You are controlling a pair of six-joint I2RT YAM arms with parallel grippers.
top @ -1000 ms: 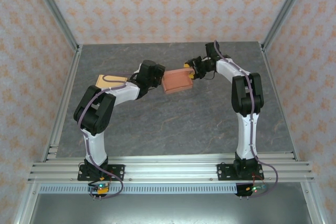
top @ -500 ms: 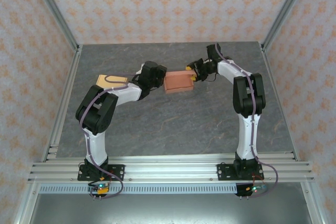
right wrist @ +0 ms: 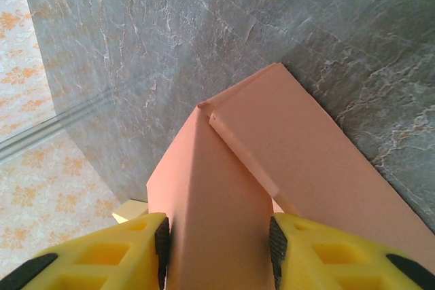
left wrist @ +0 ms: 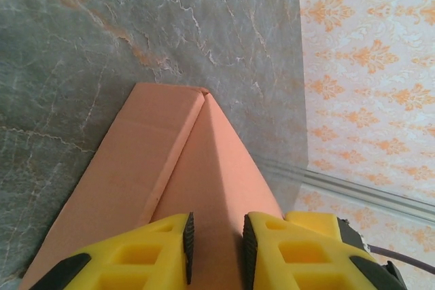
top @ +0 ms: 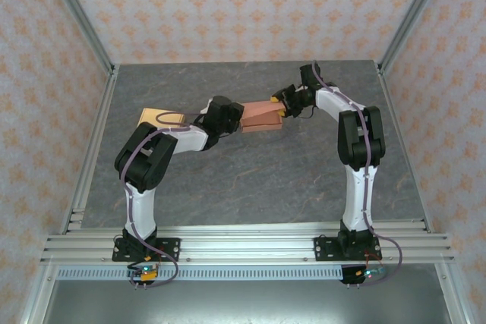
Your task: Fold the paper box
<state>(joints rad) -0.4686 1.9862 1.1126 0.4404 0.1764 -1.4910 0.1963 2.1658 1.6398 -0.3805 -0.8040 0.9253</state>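
Note:
The paper box (top: pixel 260 117) is salmon-orange card, resting on the grey table between my two arms. In the left wrist view it (left wrist: pixel 204 168) shows as two panels meeting at a ridge, one running down between my yellow fingers. My left gripper (left wrist: pixel 216 239) is shut on that panel, and in the top view it (top: pixel 235 115) sits at the box's left end. My right gripper (right wrist: pixel 217 242) is shut on the opposite end, pads pressed on both sides of a wide panel (right wrist: pixel 224 195). From above, the right gripper (top: pixel 279 106) is at the box's right end.
A flat tan cardboard piece (top: pixel 158 118) lies on the table (top: pixel 250 180) to the left, beside my left arm's elbow. Metal frame rails (top: pixel 91 149) run along the table's left and right sides. Patterned walls close in the back.
The box's lid has tipped forward over it. My left gripper has shifted right and its jaws have narrowed onto the box. The right gripper has barely moved.

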